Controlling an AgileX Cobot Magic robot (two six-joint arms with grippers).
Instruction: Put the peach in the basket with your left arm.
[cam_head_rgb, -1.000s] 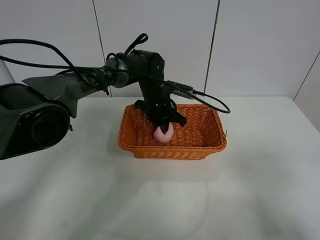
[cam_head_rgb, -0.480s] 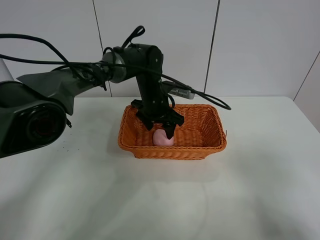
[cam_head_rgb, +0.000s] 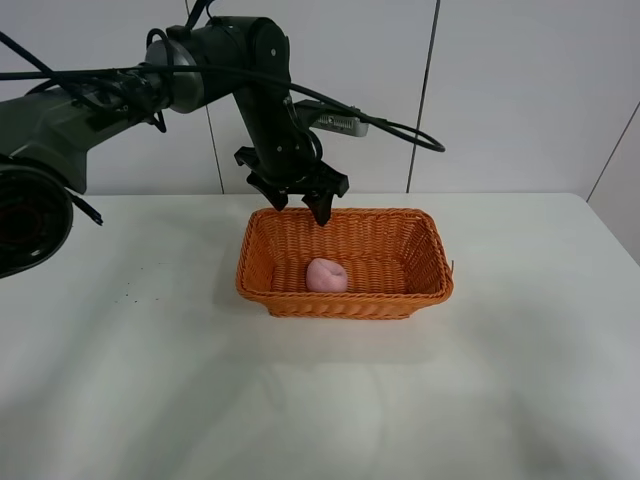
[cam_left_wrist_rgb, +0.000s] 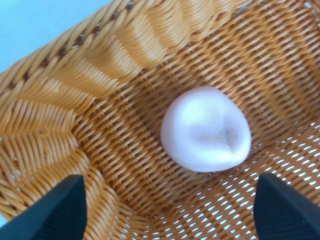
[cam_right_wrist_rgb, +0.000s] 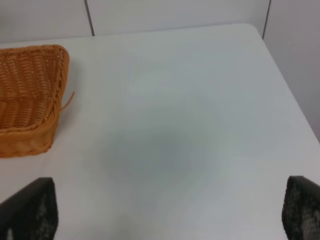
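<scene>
One pale pink peach (cam_head_rgb: 326, 275) lay on the floor of the orange wicker basket (cam_head_rgb: 345, 300), just left of its middle, as the left gripper (cam_head_rgb: 300, 210) hung above the back rim, fingers spread and empty; the right gripper (cam_right_wrist_rgb: 165, 210), also spread wide, hovered over the white table (cam_head_rgb: 150, 380)

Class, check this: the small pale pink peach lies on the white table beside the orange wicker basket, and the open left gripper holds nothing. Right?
One error: the small pale pink peach lies inside the orange wicker basket, not on the white table beside it, as the left wrist view shows. The open left gripper holds nothing.
</scene>
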